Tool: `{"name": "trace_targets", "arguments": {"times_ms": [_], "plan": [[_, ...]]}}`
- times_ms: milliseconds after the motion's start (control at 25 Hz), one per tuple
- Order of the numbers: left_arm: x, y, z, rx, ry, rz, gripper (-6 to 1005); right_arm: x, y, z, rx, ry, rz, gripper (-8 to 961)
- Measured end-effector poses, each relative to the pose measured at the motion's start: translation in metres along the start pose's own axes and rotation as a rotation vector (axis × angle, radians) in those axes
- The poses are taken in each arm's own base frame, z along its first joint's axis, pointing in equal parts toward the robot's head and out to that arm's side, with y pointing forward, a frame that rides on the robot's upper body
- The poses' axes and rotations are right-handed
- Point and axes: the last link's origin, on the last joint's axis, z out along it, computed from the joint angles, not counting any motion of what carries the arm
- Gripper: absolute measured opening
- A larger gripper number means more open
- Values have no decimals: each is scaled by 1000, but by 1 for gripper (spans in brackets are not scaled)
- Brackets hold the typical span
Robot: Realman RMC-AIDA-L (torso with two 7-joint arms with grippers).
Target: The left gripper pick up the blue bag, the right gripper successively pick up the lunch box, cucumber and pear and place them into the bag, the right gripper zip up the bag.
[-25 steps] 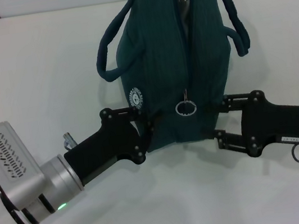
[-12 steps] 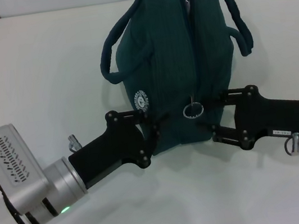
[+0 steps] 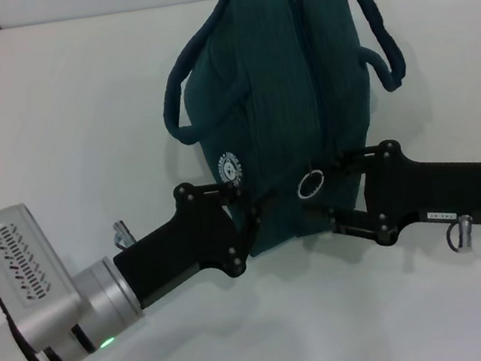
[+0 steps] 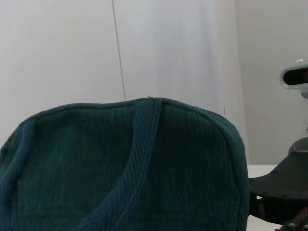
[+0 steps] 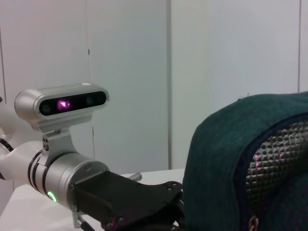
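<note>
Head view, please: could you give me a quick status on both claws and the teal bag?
Left claw at near end of dark teal fabric bag. Right claw by silver ring pull. Zipper largely open. Nothing in the way.

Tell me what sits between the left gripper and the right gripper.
In the head view, the blue bag fills that stretch: the left gripper meets its near end from one side, the right gripper from the other, by the ring pull.

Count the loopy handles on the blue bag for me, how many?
2: one handle loops toward the robot's left, the other handle toward its right, on the blue bag.
</note>
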Motion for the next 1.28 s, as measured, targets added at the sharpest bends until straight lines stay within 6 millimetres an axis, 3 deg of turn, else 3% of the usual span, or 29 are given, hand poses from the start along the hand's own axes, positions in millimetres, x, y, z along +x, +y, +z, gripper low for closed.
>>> {"name": "trace_targets", "arguments": {"times_ms": [200,400,520,720,1280], "plan": [[0,0,0,-4,-1,1,67,2,-2,1,16,11,-4,435],[1,1,0,-10,7,1,67,3,-1,2,9,18,-37,315],[1,2,0,-11,8,1,67,3,1,1,1,16,-76,107],[1,2,0,-12,8,2,67,4,5,-1,-1,2,-143,24],[0,2,-1,-10,5,0,67,-3,3,-12,96,-86,-229,13]]}}
